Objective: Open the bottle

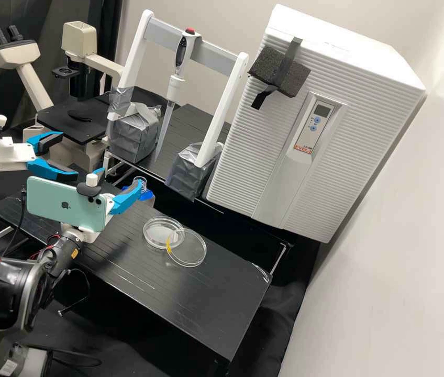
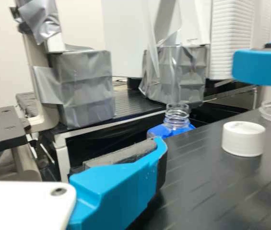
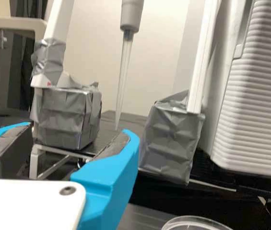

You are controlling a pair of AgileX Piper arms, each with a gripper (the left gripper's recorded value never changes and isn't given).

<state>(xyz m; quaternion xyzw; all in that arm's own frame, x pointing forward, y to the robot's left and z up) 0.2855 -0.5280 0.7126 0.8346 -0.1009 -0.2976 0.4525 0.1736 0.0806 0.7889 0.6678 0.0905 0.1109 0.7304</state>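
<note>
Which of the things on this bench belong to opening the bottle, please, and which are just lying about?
For the job:
bottle, its neck already bare
white cap, on the bench beside it

Just lying about:
petri dishes
pipette
microscope
white ribbed cabinet

An uncapped bottle [image 2: 177, 119] stands near the white cap [image 2: 243, 138] lying on the bench [image 2: 212, 187].

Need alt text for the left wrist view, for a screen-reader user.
An uncapped bottle with a clear threaded neck and blue body stands at the far edge of the black bench, its white cap lying apart beside it. The left gripper's blue fingers are spread wide in the foreground; grey tape-wrapped blocks sit behind.
</note>
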